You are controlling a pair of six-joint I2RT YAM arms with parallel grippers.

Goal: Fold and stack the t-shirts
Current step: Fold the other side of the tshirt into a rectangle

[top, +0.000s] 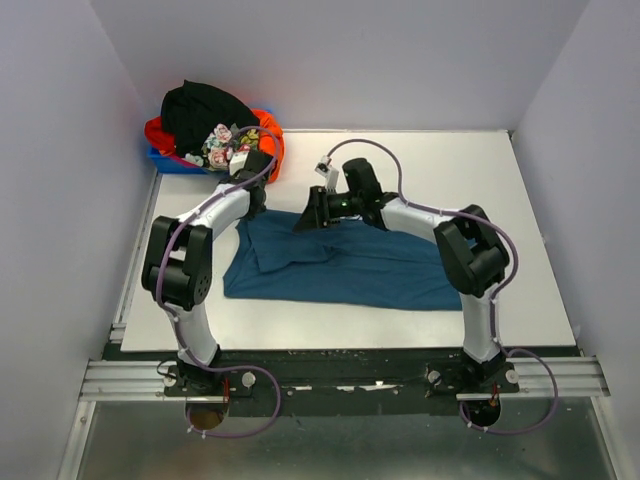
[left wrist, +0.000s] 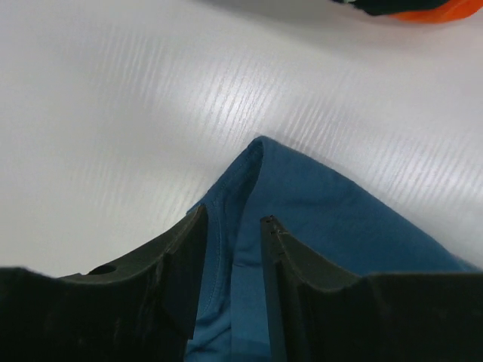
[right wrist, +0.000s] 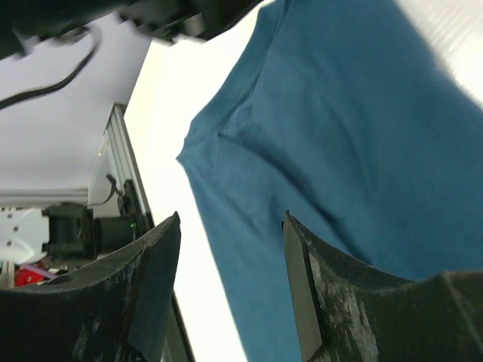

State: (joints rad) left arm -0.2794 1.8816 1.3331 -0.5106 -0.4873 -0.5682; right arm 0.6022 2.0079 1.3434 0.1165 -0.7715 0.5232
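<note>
- Teal t-shirt (top: 350,265): it lies rumpled at the centre of the table (top: 520,200) in the top view. Its long axis runs left to right across the frame, and its left end is creased.
- Left claw (left wrist: 234,222): it sits at the upper left corner of the teal t-shirt. In the wrist view its fingers (left wrist: 181,264) stand open, with the cloth below the fingertips, not gripped between them. I read this as opening above the shirt corner.
- Right claw (right wrist: 230,219): its jaws are wide apart with nothing between them. It hovers above the shirt's upper edge, just right of the left claw in the top view. The cloth in its wrist view lies beyond the fingertips, not between them.
- Governing relation: most of the shirt lies toward the lower right of the frame from both claws. The right claw is the nearer one to the free length of the upper edge. I judge that my next move is to bring it down onto that edge, further right along the long axis, so that the two claws span the shirt.
- Risk, as I judge it: a grip placed too near the left claw would leave the right half trailing.
- Remaining shirts: the black shirt (top: 205,105), orange-red shirt (top: 268,135) and flowered shirt (top: 222,140) are heaped in the blue bin (top: 168,160). The bin is at the upper left, near the left claw, and none of these shirts is folded yet.
</note>
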